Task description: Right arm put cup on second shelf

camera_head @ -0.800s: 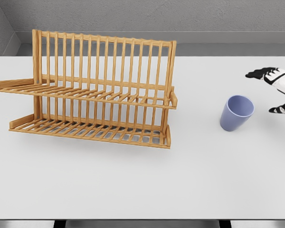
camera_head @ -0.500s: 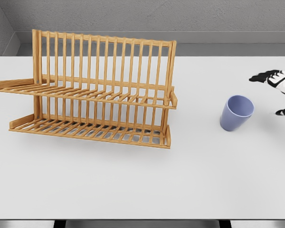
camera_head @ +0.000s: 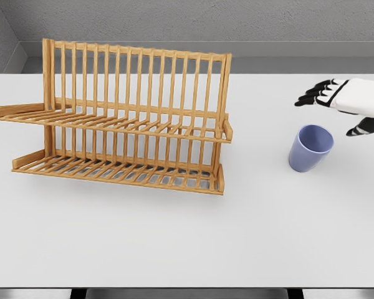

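Step in hand, by guess: reaching for small lilac plastic cup (camera_head: pixel 310 148), not yet held. Cup upright on white table (camera_head: pixel 268 237), at 3 o'clock of two-shelf wooden slatted rack (camera_head: pixel 121 121), well apart. White right hand with black fingertips (camera_head: pixel 343 103) at 1 o'clock of cup, near, fingers spread, holding nothing. Next: lower hand, wrap cup, lift, carry toward 9 o'clock, set on upper shelf. In way: rack's tall end post.

There is only one view, from the robot's head. It looks forward and down on the white table (camera_head: pixel 187 243), from rather near. The table fills most of the picture; a grey wall (camera_head: pixel 206 18) closes the top.
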Motion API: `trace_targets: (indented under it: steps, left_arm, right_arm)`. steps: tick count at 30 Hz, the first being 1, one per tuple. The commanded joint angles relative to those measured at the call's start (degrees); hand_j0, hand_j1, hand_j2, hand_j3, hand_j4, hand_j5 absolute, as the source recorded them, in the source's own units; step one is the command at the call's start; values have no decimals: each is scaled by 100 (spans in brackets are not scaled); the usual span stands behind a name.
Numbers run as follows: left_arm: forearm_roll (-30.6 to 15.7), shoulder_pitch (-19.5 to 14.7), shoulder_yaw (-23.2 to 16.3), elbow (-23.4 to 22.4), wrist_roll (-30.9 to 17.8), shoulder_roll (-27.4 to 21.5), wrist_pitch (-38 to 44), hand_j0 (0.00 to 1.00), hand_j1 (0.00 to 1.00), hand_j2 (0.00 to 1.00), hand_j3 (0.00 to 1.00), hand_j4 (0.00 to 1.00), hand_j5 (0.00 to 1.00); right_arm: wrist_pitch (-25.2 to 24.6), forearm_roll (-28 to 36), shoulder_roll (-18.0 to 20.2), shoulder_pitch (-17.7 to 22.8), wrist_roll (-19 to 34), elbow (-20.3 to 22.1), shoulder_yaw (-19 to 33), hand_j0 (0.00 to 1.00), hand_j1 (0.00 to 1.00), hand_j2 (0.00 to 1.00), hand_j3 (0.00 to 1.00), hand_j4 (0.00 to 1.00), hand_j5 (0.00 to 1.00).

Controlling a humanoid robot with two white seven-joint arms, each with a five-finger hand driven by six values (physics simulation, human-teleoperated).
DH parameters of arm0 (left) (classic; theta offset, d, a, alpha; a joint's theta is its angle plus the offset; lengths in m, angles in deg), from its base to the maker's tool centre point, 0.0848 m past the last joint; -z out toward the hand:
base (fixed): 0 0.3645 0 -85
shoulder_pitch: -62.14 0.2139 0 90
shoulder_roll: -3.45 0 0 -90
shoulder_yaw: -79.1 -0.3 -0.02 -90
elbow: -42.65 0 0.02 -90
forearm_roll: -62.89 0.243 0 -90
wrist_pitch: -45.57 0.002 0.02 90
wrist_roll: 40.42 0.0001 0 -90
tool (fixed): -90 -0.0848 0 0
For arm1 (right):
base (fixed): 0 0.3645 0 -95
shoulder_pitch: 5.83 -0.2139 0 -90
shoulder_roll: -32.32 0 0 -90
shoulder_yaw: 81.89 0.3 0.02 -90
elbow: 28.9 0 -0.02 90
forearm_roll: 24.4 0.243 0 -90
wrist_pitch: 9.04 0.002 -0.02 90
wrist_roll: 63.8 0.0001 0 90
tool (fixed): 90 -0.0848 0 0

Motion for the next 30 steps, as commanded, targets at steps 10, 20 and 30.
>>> trace_targets:
  steps: [10,20,30]
  left_arm:
    - [-1,0,0,0,-1,0,0,100,100,100,100,100,100]
    - [-1,0,0,0,-1,0,0,100,100,100,100,100,100]
    - [-1,0,0,0,-1,0,0,100,100,100,100,100,100]
  right_arm:
    - [-15,-69,-90,0,10,-139,-761,100,100,100,100,100,100]
    - [-15,-77,-362,-202,10,-447,-954,100,100,100,100,100,100]
    - [-15,-69,-362,-220,10,-649,-1112,92,92,92,92,92,92]
